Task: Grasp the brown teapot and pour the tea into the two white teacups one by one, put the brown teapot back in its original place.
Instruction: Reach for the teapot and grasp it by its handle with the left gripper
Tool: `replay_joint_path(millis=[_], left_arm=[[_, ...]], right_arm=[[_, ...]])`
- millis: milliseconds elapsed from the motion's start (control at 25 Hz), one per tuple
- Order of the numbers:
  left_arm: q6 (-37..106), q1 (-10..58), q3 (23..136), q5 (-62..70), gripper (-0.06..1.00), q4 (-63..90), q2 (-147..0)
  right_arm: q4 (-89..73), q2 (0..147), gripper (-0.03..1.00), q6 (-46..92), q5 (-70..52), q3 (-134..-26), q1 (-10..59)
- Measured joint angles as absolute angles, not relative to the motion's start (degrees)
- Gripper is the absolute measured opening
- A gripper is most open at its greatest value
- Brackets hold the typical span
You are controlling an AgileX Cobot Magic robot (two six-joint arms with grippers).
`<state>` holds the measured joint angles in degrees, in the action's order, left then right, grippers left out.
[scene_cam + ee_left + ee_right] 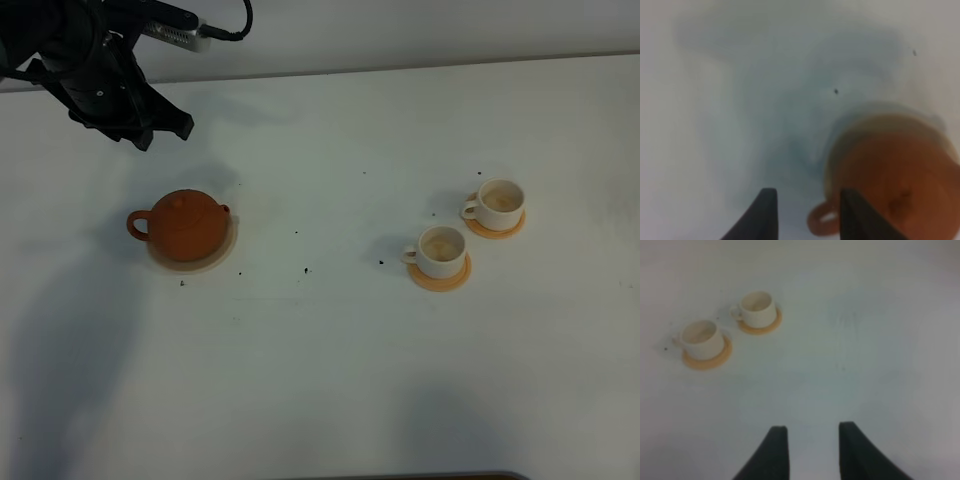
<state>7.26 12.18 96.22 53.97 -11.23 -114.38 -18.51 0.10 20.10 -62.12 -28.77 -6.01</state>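
Observation:
The brown teapot (188, 224) sits upright on the cream-beige saucer (222, 256) at the left of the table, handle pointing left. It shows blurred in the left wrist view (895, 175). My left gripper (807, 210) is open and empty, raised above and behind the teapot, near its handle (821, 220); in the exterior view its arm (110, 85) hangs at the far left. Two white teacups (441, 250) (498, 202) stand on orange coasters at the right, also in the right wrist view (700, 337) (757, 307). My right gripper (812, 450) is open and empty, away from the cups.
Small dark specks (305, 270) lie scattered on the white table between the teapot and the cups. The table's back edge (400, 68) runs along the top of the exterior view.

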Motion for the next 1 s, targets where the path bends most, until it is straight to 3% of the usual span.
replay_joint_path(millis=[480, 1000], left_arm=[[11.17, 10.54, 96.26, 52.79, 0.3, -8.34, -123.69], [9.94, 8.14, 95.25, 55.5, 0.3, -9.28, -124.34]], right_arm=[[-18.51, 0.1, 0.24, 20.1, -62.12, -28.77, -6.01], [-18.55, 0.1, 0.24, 20.1, -62.12, -28.77, -6.01]])
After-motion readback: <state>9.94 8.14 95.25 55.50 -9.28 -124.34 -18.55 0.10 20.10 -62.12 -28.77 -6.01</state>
